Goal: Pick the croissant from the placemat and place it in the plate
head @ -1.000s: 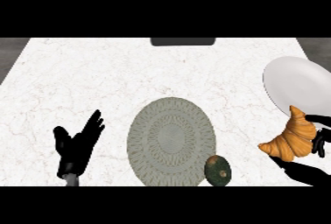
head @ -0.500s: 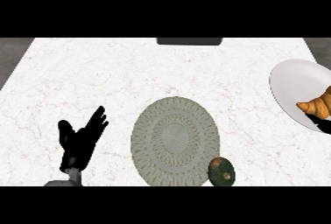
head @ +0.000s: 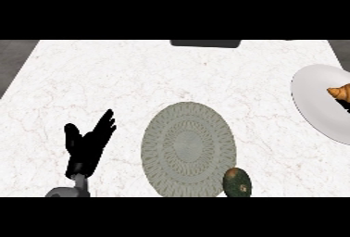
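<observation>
Croissant (head: 340, 92) first: you can see it at the far right edge of the view, over the white plate (head: 315, 99), only partly in frame. A dark sliver just under it at that edge may be your right hand, but too little shows to say so, and you cannot tell whether anything grips the pastry or whether it already rests on the plate. Treat the step as the placing itself, close to done; the next move, as far as you can judge, is to confirm the croissant sits on the plate and then draw the right hand clear without nudging it.

Your left hand (head: 87, 141) rests open, fingers spread and pointing up, holding nothing. Just to its right lies the round grey placemat (head: 189, 149), bare of pastry. At the placemat's near right rim sits a dark green avocado (head: 237, 182), touching or overlapping its edge. The plate is well apart from this hand, across the placemat.

Everything stands on a white marbled worktop (head: 137, 78). A dark object (head: 205, 43) sits at its far edge, with grey floor at both corners.
</observation>
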Available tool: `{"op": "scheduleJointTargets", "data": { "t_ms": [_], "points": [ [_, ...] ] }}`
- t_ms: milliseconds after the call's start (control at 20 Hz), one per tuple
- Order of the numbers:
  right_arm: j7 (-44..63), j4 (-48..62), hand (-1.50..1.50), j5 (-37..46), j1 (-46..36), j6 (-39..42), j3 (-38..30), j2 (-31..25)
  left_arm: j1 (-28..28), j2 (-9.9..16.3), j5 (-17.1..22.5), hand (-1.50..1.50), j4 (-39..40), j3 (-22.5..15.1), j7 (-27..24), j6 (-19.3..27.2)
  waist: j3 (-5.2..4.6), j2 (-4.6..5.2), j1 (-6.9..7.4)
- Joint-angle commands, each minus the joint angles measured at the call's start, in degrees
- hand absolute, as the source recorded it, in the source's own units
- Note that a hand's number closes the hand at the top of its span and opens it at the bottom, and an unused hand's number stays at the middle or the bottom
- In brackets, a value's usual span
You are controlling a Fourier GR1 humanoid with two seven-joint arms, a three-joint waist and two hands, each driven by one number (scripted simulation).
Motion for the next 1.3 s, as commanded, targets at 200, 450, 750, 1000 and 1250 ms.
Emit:
{"op": "scheduleJointTargets", "data": {
  "t_ms": [200,450,750,1000,1250],
  "points": [
    [8.4,16.27,-1.5,11.3,-6.64,2.08,8.43,-4.29,-0.5,0.75,0.03,0.0,0.61,-0.4,0.06,-1.52,0.0,1.16,3.1],
    [4.31,20.55,-1.5,11.31,-9.52,8.95,8.38,-1.42,-2.25,-1.95,-0.94,0.0,2.09,-2.1,-0.96,-0.37,0.29,1.35,2.17],
    [-3.79,21.28,-1.5,5.15,-11.51,14.29,2.03,0.93,-0.66,-1.63,-0.91,0.0,1.19,-1.58,-2.09,-0.17,0.41,1.02,1.52],
    [-5.3,23.68,-1.5,-0.48,-12.18,20.75,-4.14,-3.1,0.1,-0.54,-0.58,0.0,0.63,-0.92,-1.39,-0.63,0.37,0.92,1.07],
    [-2.37,26.54,-1.5,-2.12,-11.84,30.11,-5.95,-7.27,-1.01,-2.12,-1.51,0.0,0.6,-1.5,-1.03,1.28,0.32,0.85,0.61]
  ]
}}
